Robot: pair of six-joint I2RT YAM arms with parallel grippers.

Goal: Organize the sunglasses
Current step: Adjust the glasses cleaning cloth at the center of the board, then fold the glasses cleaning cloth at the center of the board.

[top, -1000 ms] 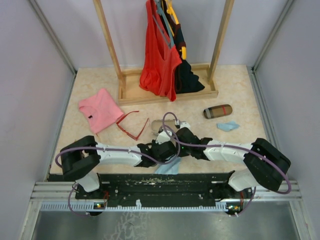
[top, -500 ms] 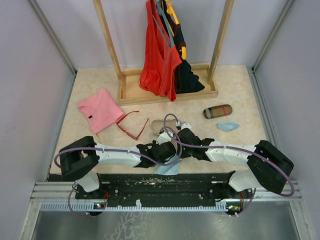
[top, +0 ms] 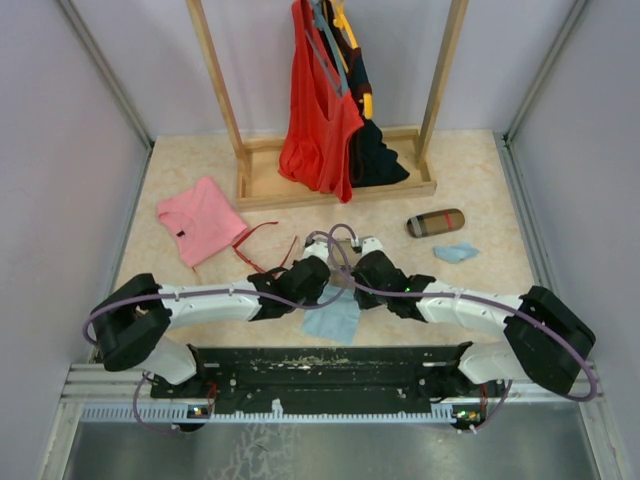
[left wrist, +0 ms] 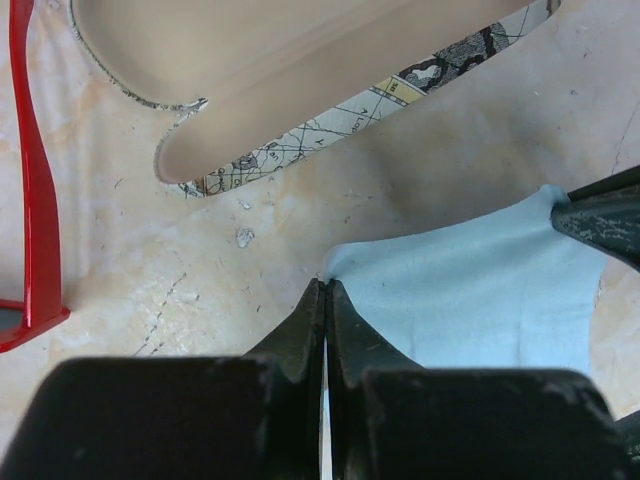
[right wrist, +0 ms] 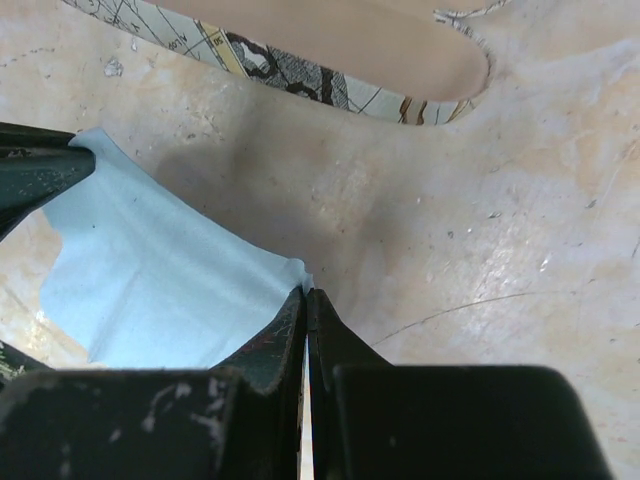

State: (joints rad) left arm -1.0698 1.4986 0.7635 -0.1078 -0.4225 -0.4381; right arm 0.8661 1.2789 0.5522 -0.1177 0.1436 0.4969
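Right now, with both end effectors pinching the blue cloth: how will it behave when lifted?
Probably floppy: the blue cloth sags between the left end effector and right end effector. Likely very light, thin at the pinched corners. May slip; only corners are held.

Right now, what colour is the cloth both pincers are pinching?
The cloth is plain light blue, clearest in the left wrist view.

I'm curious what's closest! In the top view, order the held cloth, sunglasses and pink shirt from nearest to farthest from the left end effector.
1. The cloth: pinched in the left end effector itself.
2. The sunglasses: just to its left.
3. The pink shirt: far left, farther back.
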